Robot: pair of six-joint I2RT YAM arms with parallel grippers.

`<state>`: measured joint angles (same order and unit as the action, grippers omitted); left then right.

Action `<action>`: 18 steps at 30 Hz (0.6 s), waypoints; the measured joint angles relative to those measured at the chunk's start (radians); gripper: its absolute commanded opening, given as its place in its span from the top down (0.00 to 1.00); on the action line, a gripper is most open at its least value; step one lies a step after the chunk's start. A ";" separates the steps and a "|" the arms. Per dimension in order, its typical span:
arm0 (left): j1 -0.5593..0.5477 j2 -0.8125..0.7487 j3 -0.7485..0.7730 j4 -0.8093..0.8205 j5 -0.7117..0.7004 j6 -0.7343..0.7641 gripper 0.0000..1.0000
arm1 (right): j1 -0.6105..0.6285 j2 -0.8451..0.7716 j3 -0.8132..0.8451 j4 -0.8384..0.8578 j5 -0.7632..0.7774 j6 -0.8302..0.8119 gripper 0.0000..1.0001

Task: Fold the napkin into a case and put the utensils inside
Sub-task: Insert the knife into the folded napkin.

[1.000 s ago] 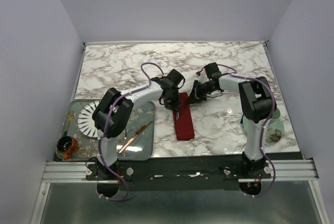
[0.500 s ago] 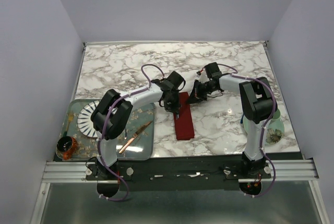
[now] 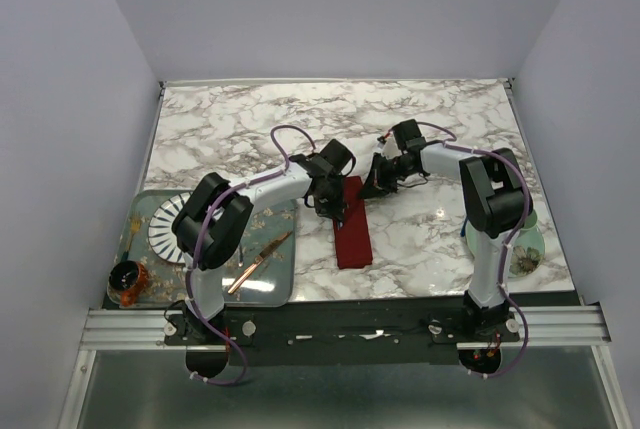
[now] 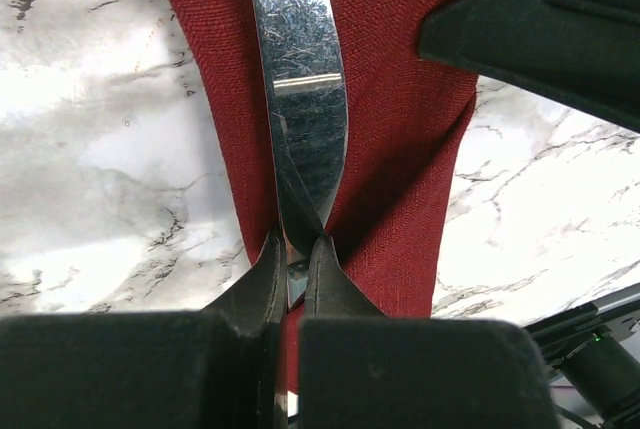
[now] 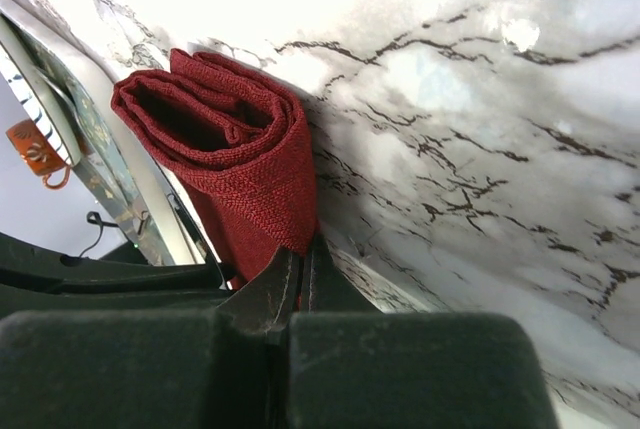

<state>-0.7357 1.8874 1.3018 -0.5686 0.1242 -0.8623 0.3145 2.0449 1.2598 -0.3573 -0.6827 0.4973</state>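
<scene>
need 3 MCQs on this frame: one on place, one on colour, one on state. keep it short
1. Where is the copper knife? A) on the tray B) mid-table C) at the far right edge
2. What colour is the napkin case? A) blue B) dark red C) white
3. What is the left pincer doing? A) open and empty B) shut on the silvery utensil C) out of view

Answers:
1 A, the top view shows the knife lying on the tray at the left.
2 B, the cloth is dark red in all three views.
3 B, in the left wrist view the fingertips pinch the utensil's end.
</scene>
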 measured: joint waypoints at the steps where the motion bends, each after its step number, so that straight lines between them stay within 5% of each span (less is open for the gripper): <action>1: -0.001 -0.001 -0.003 0.002 0.000 0.000 0.97 | 0.000 -0.004 -0.003 0.002 0.002 0.000 1.00; 15: -0.001 -0.001 0.013 -0.015 -0.002 0.006 0.59 | 0.000 -0.019 -0.025 0.025 0.009 -0.001 0.99; 18: 0.002 -0.001 0.055 -0.024 -0.010 0.018 0.54 | 0.000 -0.019 -0.025 0.027 0.009 -0.001 0.92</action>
<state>-0.7341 1.8866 1.3563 -0.5930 0.1143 -0.8444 0.3141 2.0254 1.2346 -0.3298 -0.6739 0.4961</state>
